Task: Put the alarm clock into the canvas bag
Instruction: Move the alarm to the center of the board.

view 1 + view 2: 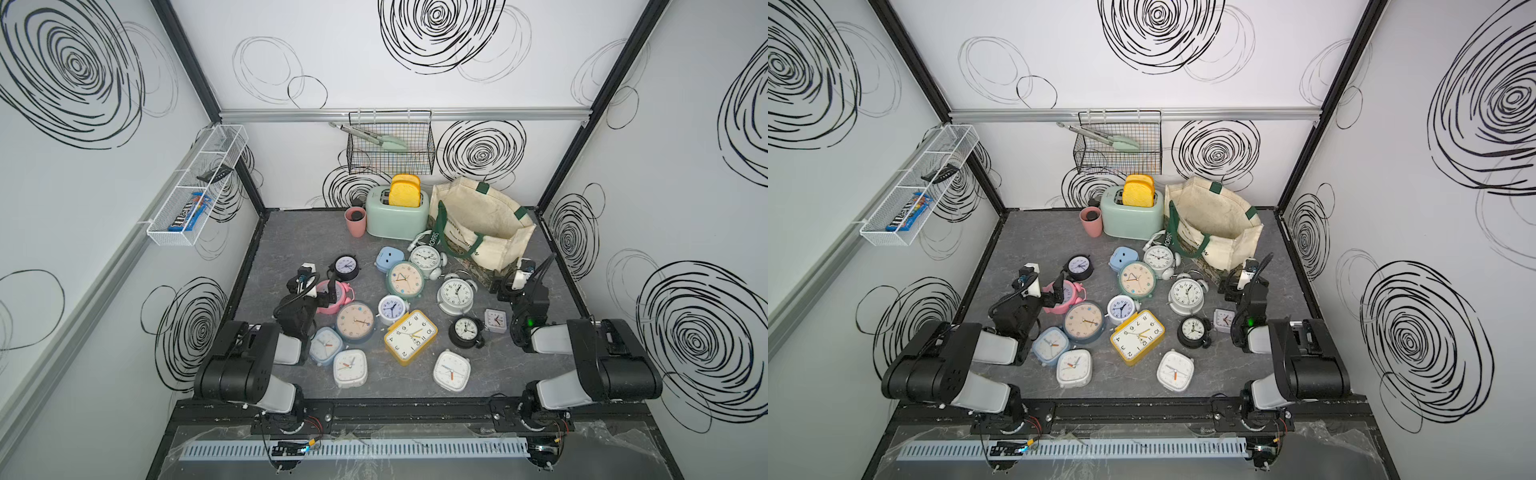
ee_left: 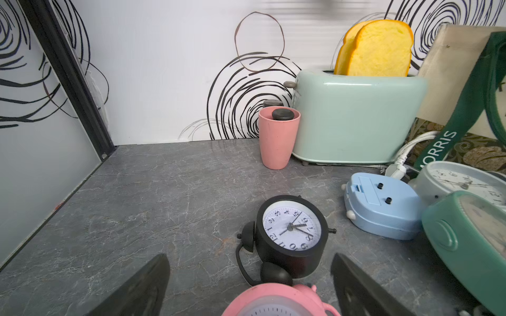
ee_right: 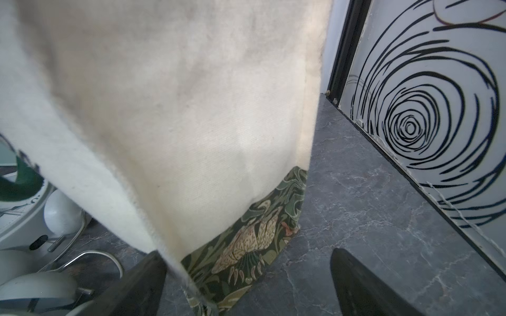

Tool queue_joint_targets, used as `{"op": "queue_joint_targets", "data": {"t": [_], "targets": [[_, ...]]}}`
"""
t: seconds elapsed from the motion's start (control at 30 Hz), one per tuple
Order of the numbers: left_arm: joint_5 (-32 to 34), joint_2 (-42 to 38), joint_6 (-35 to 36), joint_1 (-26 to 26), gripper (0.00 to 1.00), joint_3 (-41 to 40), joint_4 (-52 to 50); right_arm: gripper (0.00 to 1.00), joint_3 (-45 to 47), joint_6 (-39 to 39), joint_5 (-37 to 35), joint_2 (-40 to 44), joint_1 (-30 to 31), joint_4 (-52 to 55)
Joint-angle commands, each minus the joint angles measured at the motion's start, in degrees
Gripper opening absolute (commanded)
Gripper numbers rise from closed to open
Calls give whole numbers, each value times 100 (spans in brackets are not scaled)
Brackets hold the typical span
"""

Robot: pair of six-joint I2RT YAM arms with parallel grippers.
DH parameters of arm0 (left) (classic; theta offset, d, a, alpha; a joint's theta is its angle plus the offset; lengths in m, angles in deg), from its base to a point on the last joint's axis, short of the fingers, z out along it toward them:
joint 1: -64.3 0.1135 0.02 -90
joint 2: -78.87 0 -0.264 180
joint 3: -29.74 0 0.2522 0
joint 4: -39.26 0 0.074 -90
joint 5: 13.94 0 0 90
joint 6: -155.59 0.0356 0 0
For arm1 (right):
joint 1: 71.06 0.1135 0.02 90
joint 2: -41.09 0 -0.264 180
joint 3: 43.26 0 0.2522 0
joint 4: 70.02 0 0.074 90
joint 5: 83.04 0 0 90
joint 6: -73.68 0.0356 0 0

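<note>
The canvas bag point(image 1: 482, 224) point(image 1: 1217, 224) stands open at the back right, cream with green handles and a leafy base. Several alarm clocks lie scattered over the grey table in both top views. My left gripper point(image 1: 316, 286) point(image 2: 249, 273) is open, its fingers on either side of a pink alarm clock point(image 1: 343, 293) point(image 2: 273, 301) without touching it. A black alarm clock point(image 2: 291, 232) lies just beyond. My right gripper point(image 1: 509, 282) point(image 3: 249, 287) is open and empty at the bag's near corner point(image 3: 178, 123), with one finger close beside the cream edge.
A mint toaster point(image 1: 397, 216) holding yellow bread and a pink cup point(image 1: 355, 220) stand at the back, left of the bag. A black wire basket point(image 1: 390, 145) with tongs hangs on the back wall. A white wire shelf point(image 1: 195, 187) is on the left wall.
</note>
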Motion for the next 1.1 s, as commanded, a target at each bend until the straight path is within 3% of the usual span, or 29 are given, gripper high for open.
{"op": "queue_joint_targets", "data": {"t": [0.0, 1.07], "targets": [[-9, -61, 38, 17, 96, 58, 401, 97, 20, -74, -84, 5, 32, -314], [29, -56, 48, -11, 96, 58, 397, 97, 18, -78, -98, -2, 45, -314]]}}
